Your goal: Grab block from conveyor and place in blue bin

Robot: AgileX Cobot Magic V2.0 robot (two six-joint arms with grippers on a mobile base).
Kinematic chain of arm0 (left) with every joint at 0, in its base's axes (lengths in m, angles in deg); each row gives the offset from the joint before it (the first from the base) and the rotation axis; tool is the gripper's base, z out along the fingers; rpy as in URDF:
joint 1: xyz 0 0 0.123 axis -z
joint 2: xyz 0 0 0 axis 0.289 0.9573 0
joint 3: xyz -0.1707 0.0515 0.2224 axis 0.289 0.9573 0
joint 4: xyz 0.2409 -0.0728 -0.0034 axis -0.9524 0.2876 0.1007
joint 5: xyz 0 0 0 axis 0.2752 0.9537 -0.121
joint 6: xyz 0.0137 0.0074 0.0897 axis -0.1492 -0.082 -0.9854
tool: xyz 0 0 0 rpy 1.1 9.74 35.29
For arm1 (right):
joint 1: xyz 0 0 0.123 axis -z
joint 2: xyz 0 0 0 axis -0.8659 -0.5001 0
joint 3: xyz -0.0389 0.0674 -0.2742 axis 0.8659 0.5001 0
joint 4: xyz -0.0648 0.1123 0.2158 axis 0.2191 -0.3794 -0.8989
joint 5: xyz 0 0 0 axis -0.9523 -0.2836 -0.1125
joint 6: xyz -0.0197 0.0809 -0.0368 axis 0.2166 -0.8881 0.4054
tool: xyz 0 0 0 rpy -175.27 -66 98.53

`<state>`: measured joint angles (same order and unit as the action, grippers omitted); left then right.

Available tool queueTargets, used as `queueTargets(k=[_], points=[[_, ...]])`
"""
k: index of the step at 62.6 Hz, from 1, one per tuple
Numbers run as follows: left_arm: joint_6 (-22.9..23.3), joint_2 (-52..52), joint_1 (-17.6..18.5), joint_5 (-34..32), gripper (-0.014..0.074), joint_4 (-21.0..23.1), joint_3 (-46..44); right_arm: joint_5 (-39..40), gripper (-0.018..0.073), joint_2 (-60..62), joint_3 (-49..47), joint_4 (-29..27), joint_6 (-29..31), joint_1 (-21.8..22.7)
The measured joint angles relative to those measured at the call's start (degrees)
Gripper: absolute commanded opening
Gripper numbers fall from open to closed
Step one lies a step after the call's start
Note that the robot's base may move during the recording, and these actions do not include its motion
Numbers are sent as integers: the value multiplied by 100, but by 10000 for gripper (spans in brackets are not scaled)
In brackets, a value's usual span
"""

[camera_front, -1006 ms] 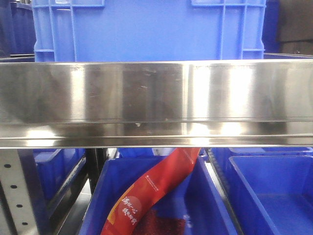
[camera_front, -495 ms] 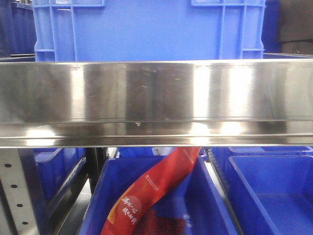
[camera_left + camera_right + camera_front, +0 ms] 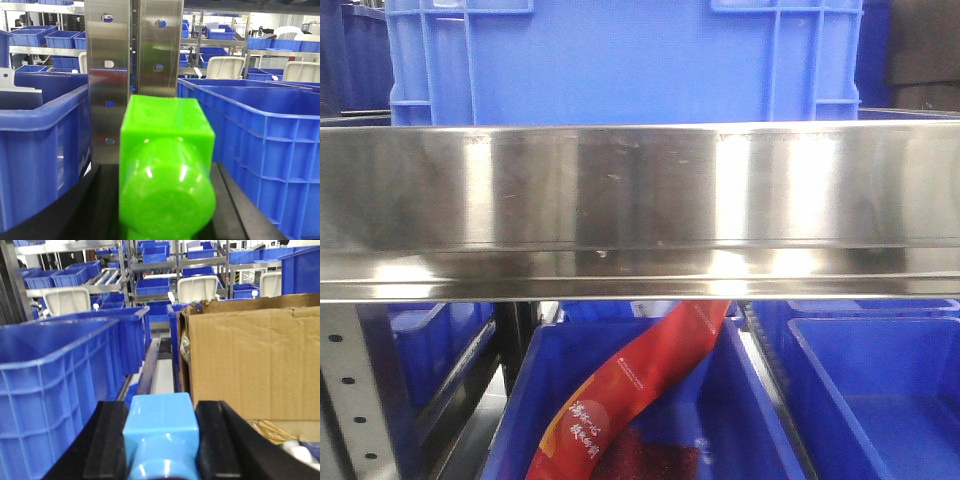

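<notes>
One green block (image 3: pixel 165 130) sits clamped between the left gripper's (image 3: pixel 161 169) dark jaws, flanked by two blue bins (image 3: pixel 270 140); one light blue block (image 3: pixel 161 426) is pinched likewise in the right gripper (image 3: pixel 161 406), beside one cardboard box (image 3: pixel 250 360).

Steel shelving racks (image 3: pixel 131 270) loaded with blue crates (image 3: pixel 154 286) fill the upper background. A cardboard box (image 3: pixel 250 360) stands at right, and a polished steel beam (image 3: pixel 640 190) crosses the front view.
</notes>
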<state>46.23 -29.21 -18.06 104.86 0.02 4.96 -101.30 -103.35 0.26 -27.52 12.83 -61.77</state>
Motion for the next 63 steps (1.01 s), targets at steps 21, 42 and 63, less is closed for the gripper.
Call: queueTargets(k=[21,42,63], points=[[-149,481,693,-327,-111,-11,-179,22,-154,-400,-501,-227,72,-41],[-184,2530,1970,-269,-111,-20,-1808,35,-154,-2081,-2096,-227,243,-1040],[-196,5129,2711,-169,-111,271,-4057,549,-154,-4039,-3346,-227,255,-2220]])
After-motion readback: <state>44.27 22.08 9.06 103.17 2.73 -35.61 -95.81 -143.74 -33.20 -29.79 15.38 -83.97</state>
